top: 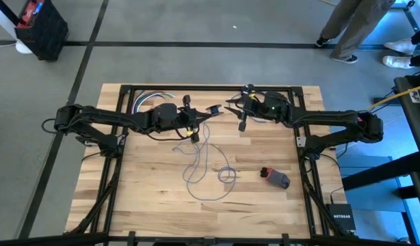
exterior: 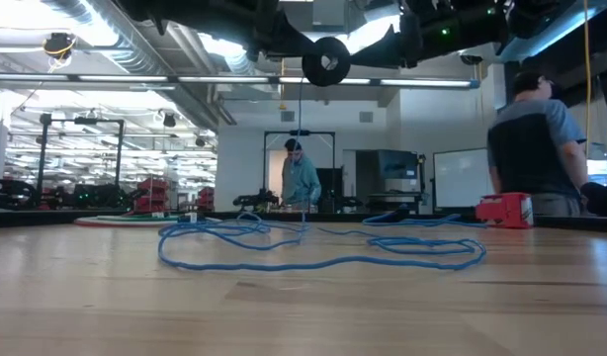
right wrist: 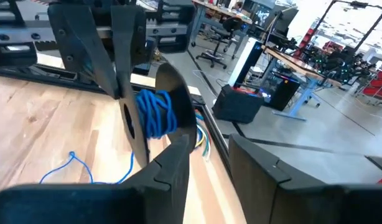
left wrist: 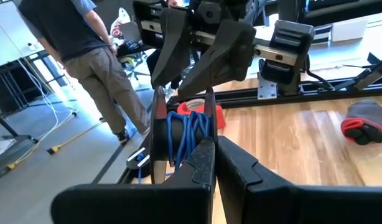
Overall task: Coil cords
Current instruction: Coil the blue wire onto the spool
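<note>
Left pincer (top: 194, 131) is clamped on the black spool (left wrist: 158, 140) wound with blue cord (top: 204, 167); right pincer (top: 232, 109) stands parted beside it, the cord's loose loops trailing across the desk (top: 155, 198).

Wooden butcher-block table (top: 141, 198) in a black frame (top: 196, 88). On its surface: a thin blue cord (top: 200, 179) in loose loops near the centre, and a red-and-grey object (top: 275, 178) well apart toward the right arm's side.
</note>
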You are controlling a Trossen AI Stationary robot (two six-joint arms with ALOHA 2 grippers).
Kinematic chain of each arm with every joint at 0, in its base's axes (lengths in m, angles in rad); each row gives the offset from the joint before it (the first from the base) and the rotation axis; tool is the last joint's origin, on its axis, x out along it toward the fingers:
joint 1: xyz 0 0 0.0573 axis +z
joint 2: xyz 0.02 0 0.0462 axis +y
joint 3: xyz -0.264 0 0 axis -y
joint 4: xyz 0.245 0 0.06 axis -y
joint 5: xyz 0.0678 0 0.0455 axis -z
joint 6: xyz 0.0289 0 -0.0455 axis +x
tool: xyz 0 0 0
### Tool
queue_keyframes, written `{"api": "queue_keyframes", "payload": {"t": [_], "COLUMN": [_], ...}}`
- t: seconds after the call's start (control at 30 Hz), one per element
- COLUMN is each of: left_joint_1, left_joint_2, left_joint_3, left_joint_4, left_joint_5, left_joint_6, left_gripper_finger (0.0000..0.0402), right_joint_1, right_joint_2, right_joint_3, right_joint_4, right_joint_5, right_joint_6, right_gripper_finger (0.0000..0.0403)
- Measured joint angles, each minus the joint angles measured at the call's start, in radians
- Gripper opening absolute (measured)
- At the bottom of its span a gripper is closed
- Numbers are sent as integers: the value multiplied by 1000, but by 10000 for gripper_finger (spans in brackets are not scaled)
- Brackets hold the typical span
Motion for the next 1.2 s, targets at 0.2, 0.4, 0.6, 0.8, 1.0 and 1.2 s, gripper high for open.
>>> {"api": "queue_keyframes", "payload": {"t": [0.2,0.4,0.6,0.8,1.0,1.2], "left_joint_1": [0,0,0,0,-1,-1], "left_joint_2": [0,0,0,0,0,-2], "left_joint_3": [0,0,0,0,0,0], "left_joint_4": [0,0,-1,-1,8,38], "left_joint_5": [0,0,0,0,0,7], "left_joint_6": [0,3,4,2,-1,-14], "left_gripper_finger": [0,0,0,0,0,0], "right_joint_1": [0,0,0,0,0,0], "right_joint_2": [0,0,0,0,0,8], "right_joint_3": [0,0,0,0,0,0], "right_joint_4": [-34,-50,-70,-90,-98,-30], "right_joint_5": [0,0,0,0,0,0], "right_joint_6": [0,0,0,0,0,-51], "right_gripper_finger": [118,118,118,118,118,118]}}
